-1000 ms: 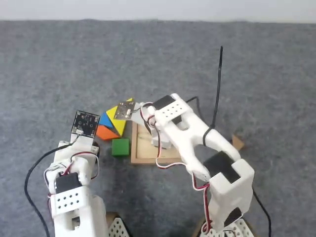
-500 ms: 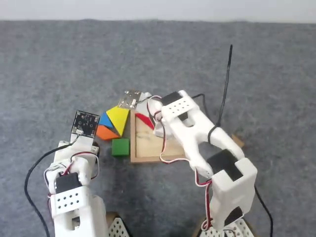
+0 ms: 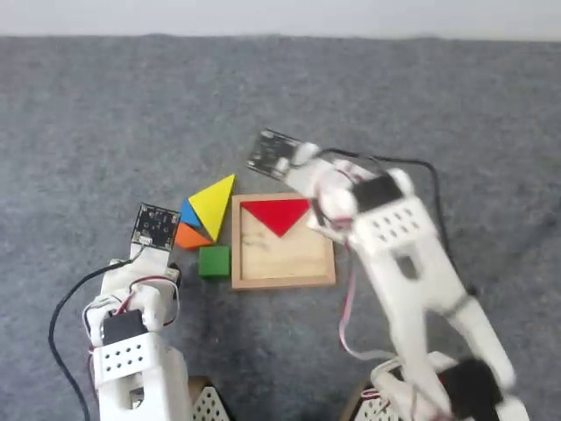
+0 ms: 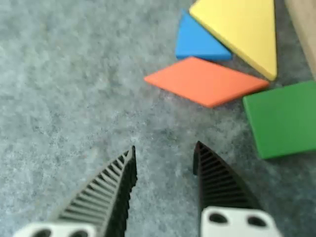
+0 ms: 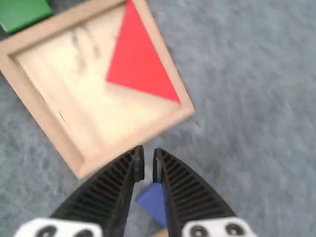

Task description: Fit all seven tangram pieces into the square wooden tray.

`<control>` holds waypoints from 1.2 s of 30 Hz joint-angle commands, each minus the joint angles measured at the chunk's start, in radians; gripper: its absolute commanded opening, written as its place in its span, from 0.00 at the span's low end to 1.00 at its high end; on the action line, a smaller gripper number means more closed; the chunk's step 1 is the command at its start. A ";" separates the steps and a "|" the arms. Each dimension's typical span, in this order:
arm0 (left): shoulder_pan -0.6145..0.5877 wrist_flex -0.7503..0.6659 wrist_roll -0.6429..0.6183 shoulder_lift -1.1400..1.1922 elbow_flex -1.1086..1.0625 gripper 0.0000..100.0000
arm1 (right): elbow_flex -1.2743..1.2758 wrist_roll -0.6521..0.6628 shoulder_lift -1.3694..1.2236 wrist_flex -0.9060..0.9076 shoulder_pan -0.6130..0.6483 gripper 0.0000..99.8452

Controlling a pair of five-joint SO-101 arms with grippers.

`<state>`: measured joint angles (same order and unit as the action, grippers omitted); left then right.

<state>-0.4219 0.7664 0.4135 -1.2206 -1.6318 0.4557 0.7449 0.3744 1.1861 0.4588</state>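
1 red wooden triangle lies inside your square wooden tray at frame centre, against its upper rim. Your left tool is spread above the grey desk; your right tool is nearly pressed together, empty.

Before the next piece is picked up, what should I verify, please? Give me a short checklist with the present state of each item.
1. Red triangle lies inside the tray, along its far rim: ok.
2. Tray floor has bare room: ok.
3. Left arm's jaws open, over carpet near the orange parallelogram: ok.
4. Right arm's jaws hold nothing: ok; a blue piece lies below them.
5. All seven pieces found: ok; seven show.
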 commanded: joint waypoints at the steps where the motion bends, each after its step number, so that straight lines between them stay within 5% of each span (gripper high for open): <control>1: 0.002 -0.029 0.011 -0.023 0.013 0.18 | 0.144 -0.018 0.202 -0.044 -0.024 0.04; 12: 0.002 -0.029 0.011 -0.023 0.013 0.18 | 0.578 -0.305 0.599 -0.427 -0.113 0.04; 36: 0.002 -0.029 0.011 -0.023 0.013 0.18 | 0.614 -0.322 0.527 -0.524 -0.183 0.04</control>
<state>-0.4204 0.7664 0.4135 -1.2206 -1.6318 1.0817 0.4365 0.9022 0.6843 0.2731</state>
